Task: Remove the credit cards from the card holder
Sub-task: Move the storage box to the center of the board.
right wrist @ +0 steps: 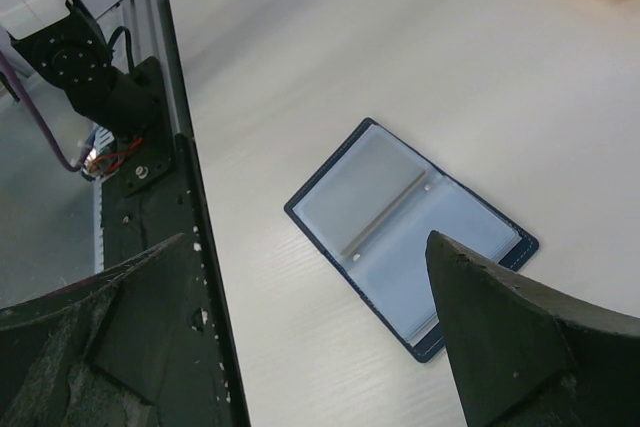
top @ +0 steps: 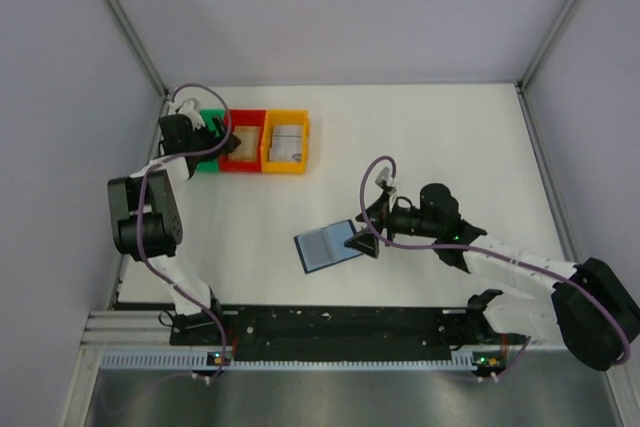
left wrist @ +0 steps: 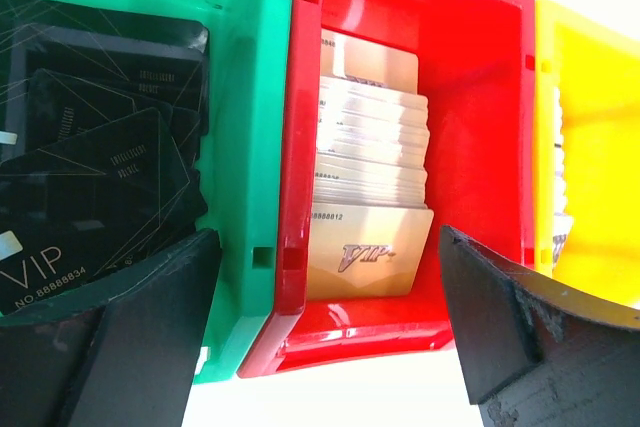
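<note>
Left gripper (left wrist: 325,347): fingers (left wrist: 130,337) spread wide, nothing between them. We see it hanging over the row of bins at the far left of the table (top: 450,147), straddling the wall shared by the green and red bins.

Right gripper (right wrist: 310,367): fingers (right wrist: 510,347) also wide apart and empty. It sits at the right edge of the card holder. No fingertip touches it.

Table: white, with grey walls on three sides.

Bins: three stand side by side, touching. The green bin (left wrist: 250,147) is leftmost and largely hidden under the left arm in the top view. The red bin (left wrist: 480,97) is in the middle and the yellow bin (left wrist: 590,147) is on the right.

Card holder (right wrist: 410,232): dark blue, lying open and flat near the table's middle, well apart from the bins. Two pale grey-blue panels face up. We cannot make out whether cards sit in its slots.

Cards: black cards (left wrist: 100,147) marked VIP lie loosely fanned in the green bin. Gold cards (left wrist: 370,177) are stacked in the red bin, with the nearest one showing a VIP mark. A sliver of pale cards (left wrist: 560,177) shows in the yellow bin.
</note>
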Controlling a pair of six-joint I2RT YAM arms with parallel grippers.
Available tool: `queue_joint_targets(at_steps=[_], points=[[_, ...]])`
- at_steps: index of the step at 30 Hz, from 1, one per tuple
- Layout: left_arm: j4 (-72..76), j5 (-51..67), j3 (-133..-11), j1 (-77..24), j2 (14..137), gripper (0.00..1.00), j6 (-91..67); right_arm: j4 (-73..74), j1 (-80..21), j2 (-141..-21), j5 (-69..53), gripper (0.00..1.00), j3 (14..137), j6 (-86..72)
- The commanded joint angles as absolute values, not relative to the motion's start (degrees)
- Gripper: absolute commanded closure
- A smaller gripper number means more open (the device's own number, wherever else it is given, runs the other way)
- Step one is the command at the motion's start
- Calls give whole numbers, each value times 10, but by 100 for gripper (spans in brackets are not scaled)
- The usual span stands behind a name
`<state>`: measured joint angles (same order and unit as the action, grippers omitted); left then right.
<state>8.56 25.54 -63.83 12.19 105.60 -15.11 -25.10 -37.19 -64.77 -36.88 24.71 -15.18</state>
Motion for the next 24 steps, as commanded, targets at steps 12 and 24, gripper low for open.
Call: queue_joint_targets(at_steps=[12, 24], points=[[31, 135, -563, 66, 854, 1, -194, -108, -382, -616, -279, 2, 294, -111], [3, 195, -381, -30, 556, 1, -270, 32, -531, -693, -98, 9, 402, -88]])
